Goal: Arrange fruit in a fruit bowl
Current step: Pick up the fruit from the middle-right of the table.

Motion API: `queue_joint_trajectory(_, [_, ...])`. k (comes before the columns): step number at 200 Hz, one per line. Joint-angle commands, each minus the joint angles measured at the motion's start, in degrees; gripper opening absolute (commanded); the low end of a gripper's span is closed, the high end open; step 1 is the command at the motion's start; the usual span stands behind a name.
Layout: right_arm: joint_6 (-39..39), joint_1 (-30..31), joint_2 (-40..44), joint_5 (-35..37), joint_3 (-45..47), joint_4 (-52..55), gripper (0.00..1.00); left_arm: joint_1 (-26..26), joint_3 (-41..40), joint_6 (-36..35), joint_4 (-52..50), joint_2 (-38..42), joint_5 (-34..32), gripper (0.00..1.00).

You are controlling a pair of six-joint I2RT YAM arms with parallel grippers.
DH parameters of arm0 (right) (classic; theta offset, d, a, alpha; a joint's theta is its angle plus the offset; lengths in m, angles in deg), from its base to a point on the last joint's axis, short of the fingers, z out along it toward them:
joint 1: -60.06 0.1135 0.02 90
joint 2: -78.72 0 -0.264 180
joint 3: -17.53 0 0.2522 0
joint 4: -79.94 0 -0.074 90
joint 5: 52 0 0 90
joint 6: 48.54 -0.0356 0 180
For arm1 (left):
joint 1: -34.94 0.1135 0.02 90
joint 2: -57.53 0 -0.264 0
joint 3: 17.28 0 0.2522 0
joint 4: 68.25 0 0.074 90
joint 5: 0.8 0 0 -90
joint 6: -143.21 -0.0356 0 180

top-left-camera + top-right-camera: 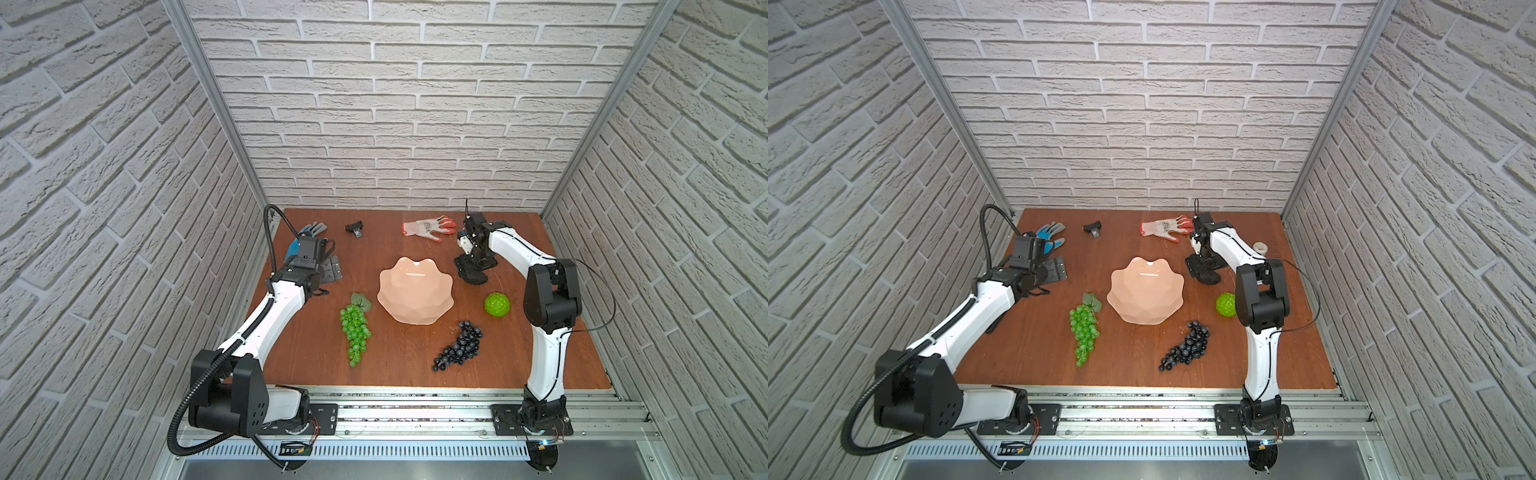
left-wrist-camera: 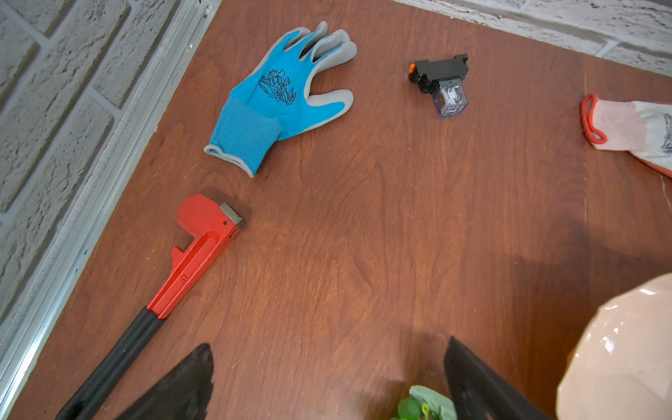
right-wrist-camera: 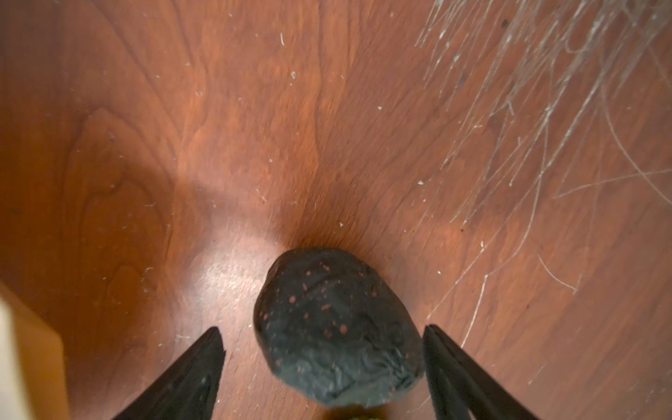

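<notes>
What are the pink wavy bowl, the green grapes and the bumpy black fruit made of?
Pale peach-pink wavy-rimmed bowl: glossy hard plastic or glazed ceramic, unclear which; smooth facets carry bright highlights. Translucent green grape bunch: probably shiny plastic; light glows through the beads. Dark bumpy oval fruit: probably matte plastic or foam; wrinkled skin, reddish flecks, no shine.

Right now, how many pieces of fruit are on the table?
4: green grape bunch left of the bowl, dark grape bunch and green round fruit right of it, avocado between the right jaws.
</notes>
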Motion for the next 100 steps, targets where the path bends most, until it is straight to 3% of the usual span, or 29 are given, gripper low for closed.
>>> queue_joint_trajectory(1, [0.7,-0.3,-0.7,-0.5,0.1,-1.0,0.85,0.5,-0.6,0.9,0.5,0.8,0.3,0.98])
queue_joint_trajectory(100, [0.8,-0.8,-3.9,-0.7,0.6,-2.3,0.81,1.1,-0.9,1.3,0.1,2.0,0.5,0.98])
